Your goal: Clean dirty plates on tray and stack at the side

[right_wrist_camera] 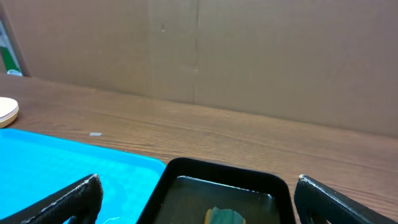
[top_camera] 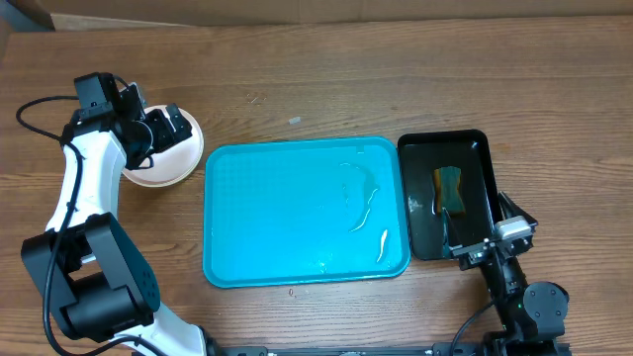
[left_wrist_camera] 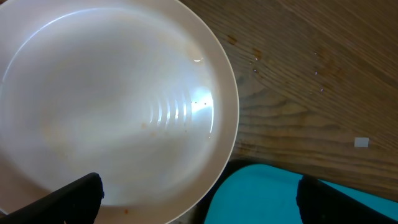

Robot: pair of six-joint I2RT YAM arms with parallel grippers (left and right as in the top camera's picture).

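Observation:
The turquoise tray [top_camera: 297, 213] lies in the middle of the table with no plates on it, only streaks of water. A stack of plates [top_camera: 168, 166] sits on the wood just left of the tray, mostly under my left arm. The left wrist view looks straight down on the top white plate [left_wrist_camera: 112, 93], with the tray's corner [left_wrist_camera: 261, 193] beside it. My left gripper [top_camera: 163, 129] is open and empty above the stack. My right gripper [top_camera: 485, 242] is open and empty at the near end of the black tray [top_camera: 447, 193].
The black tray holds water and a yellow-green sponge [top_camera: 451, 188], also seen in the right wrist view [right_wrist_camera: 224, 216]. Small wet spots mark the wood near the plate [left_wrist_camera: 255, 55]. A cardboard wall [right_wrist_camera: 249, 56] stands behind the table.

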